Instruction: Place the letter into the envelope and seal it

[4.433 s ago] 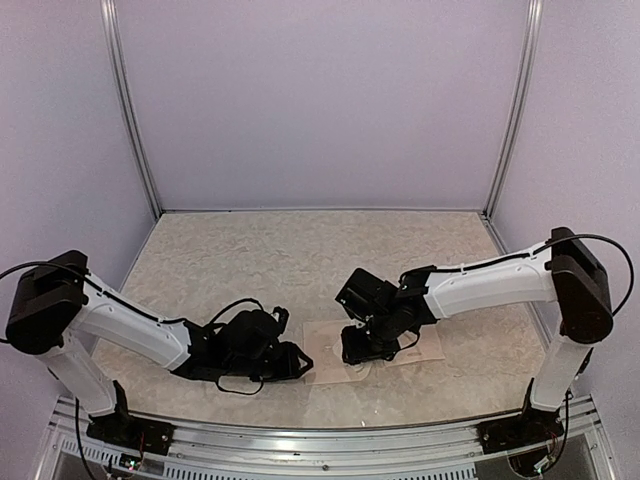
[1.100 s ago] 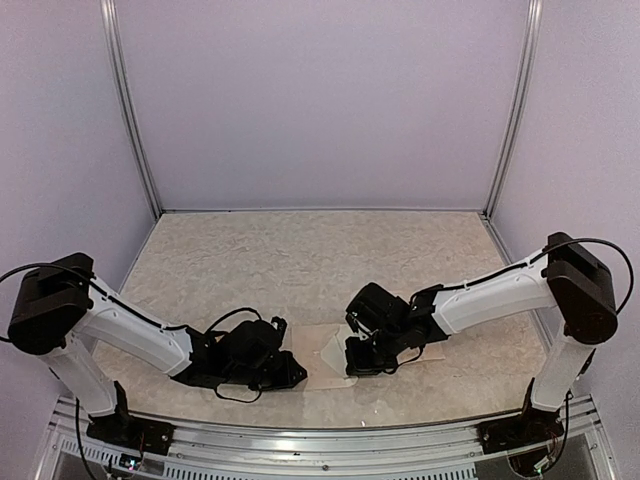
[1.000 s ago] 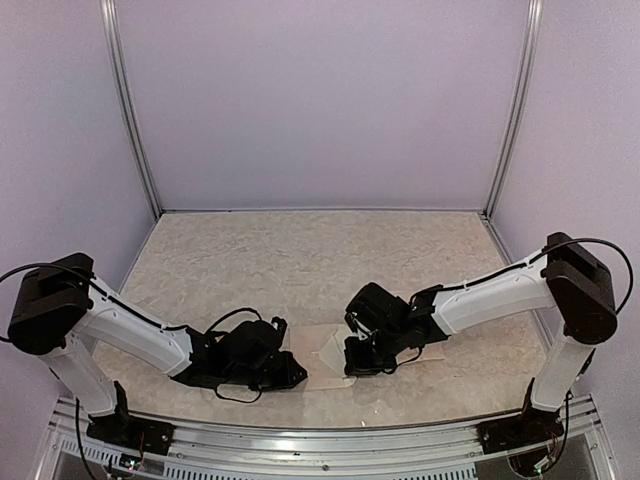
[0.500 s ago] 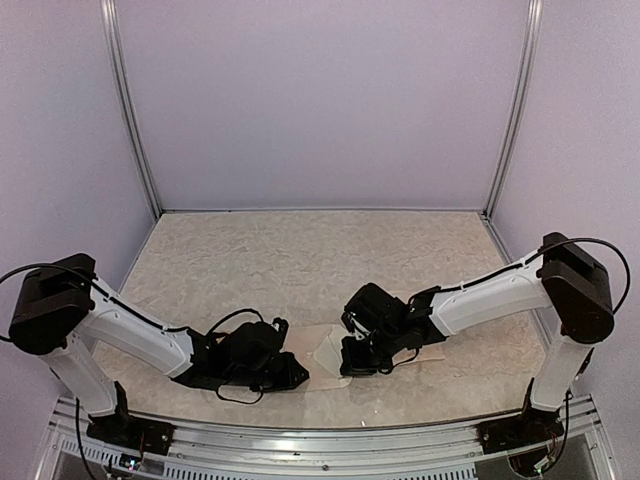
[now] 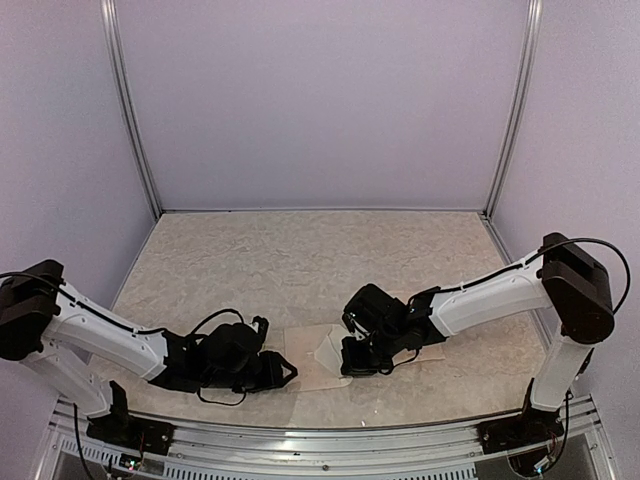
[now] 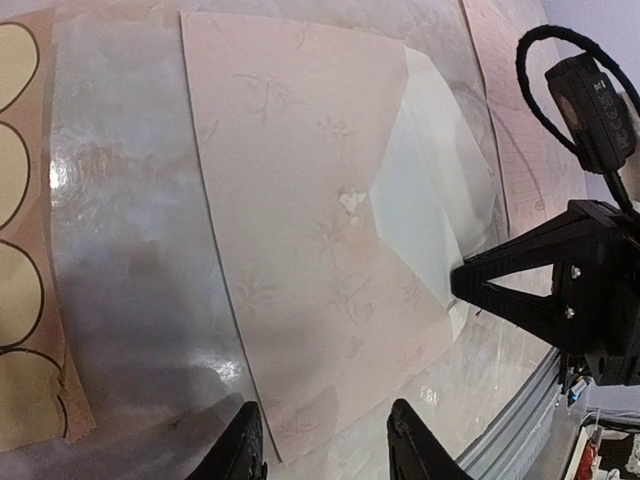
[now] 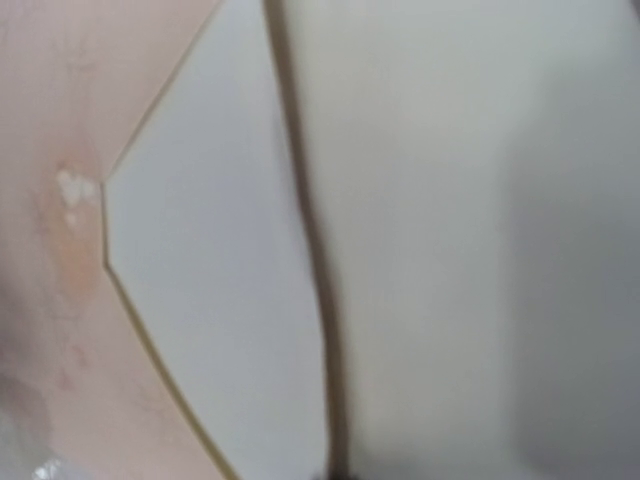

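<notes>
We see the envelope (image 5: 312, 365), a pale pinkish-beige paper rectangle, lying flat on the table (image 5: 300, 260) near its front edge, between the two grippers. In the left wrist view the envelope (image 6: 310, 230) fills the middle of the picture. Its triangular flap (image 6: 425, 200), whiter than the body, sits on the side toward the right arm with its point turned out away from the body. In the top view the flap (image 5: 328, 350) appears to stand up a little from the paper. The right wrist view is very close and blurred, showing only the pink body (image 7: 60, 300), a white triangle (image 7: 210, 280) and a broad cream-grey paper surface. The letter (image 5: 433, 351) lies outside the envelope, beyond the flap side and mostly hidden beneath the right arm. The left wrist view shows only a pale strip of it with thin dark lines (image 6: 495, 110). The right gripper (image 5: 348, 365) is low over the table with its jaws pressed together. Its black tip (image 6: 475, 285) touches the outer edge of the flap, and we cannot tell whether any paper is pinched in it. The left gripper (image 5: 290, 372) is at the opposite end of the envelope, also low. Its fingers (image 6: 240, 450) stand apart, with the near corner of the envelope between them and nothing clamped. Left of the envelope lies a sticker sheet (image 6: 20, 260) of round cream stickers with dark outlines. The table top is marbled beige, enclosed by plain lilac walls (image 5: 320, 100).
</notes>
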Available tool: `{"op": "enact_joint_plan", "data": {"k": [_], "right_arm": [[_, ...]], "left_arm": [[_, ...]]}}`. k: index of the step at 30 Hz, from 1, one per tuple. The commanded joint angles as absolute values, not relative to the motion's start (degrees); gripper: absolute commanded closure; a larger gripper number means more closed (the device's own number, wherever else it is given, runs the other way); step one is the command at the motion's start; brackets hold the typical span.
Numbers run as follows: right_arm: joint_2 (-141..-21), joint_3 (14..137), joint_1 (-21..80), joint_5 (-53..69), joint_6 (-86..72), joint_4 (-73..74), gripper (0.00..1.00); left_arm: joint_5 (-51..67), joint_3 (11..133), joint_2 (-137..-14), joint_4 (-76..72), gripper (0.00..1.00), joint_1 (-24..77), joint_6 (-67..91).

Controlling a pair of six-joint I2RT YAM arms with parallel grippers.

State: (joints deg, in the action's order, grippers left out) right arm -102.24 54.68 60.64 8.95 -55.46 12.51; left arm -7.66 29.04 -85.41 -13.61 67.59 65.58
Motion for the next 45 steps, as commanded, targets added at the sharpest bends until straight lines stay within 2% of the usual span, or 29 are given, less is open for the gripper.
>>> {"op": "enact_joint_plan", "data": {"k": [1,9,14,21,45], "right_arm": [[-102.39,54.77,61.17,7.81,-55.85,13.81,1.00],[-102.59,54.79,61.17,8.16,-55.89,13.68,1.00],[-103.08,54.89,61.26,8.92,-55.87,12.98,1.00],[-103.16,55.09,61.54,9.49,-56.04,11.96,1.00],[-101.92,56.01,62.84,8.03,-57.04,11.64,1.00]], "left_arm": [[-7.38,27.20,-85.70,-13.80,0.60,67.81,67.33],[-6.11,26.59,-88.55,-17.06,0.65,68.03,68.29],[-5.63,26.35,-89.33,-18.09,0.74,68.06,68.38],[-5.67,26.33,-89.51,-18.19,0.79,68.21,68.55],[-7.55,27.03,-88.04,-16.30,0.79,69.18,68.58]]}}
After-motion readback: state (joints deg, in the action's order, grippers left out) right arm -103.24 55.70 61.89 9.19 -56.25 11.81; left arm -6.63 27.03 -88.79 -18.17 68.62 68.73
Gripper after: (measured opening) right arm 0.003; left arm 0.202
